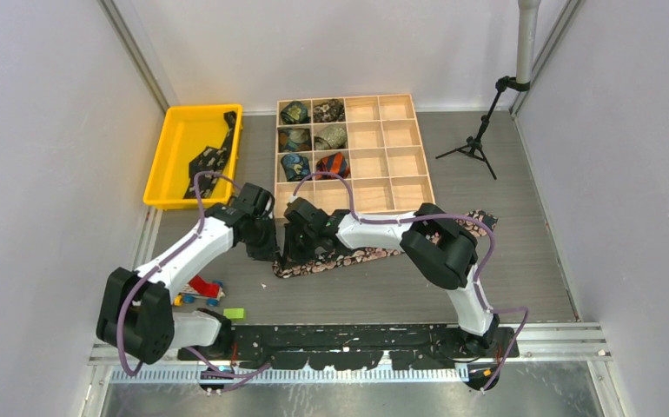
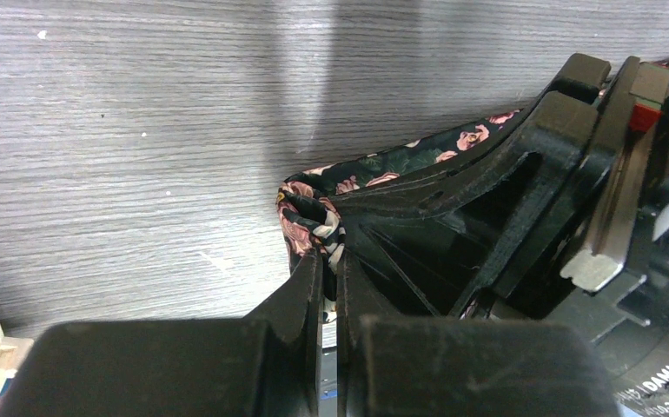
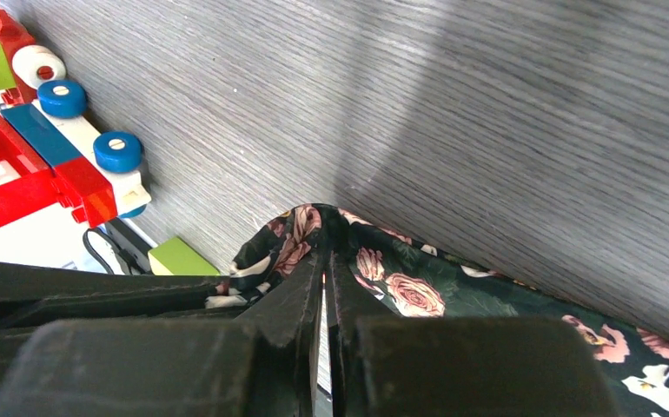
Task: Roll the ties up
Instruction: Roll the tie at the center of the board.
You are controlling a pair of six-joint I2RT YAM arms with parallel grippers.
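A dark floral tie lies flat on the grey table, running right from both grippers. My left gripper is shut on the tie's folded left end. My right gripper is shut on the same end of the tie, right beside the left one. A black dotted tie lies in the yellow bin. Several rolled ties fill the left cells of the wooden grid box.
A toy of red, white and blue bricks and a green brick lie near the left arm's base; they also show in the right wrist view. A black tripod stands at the back right.
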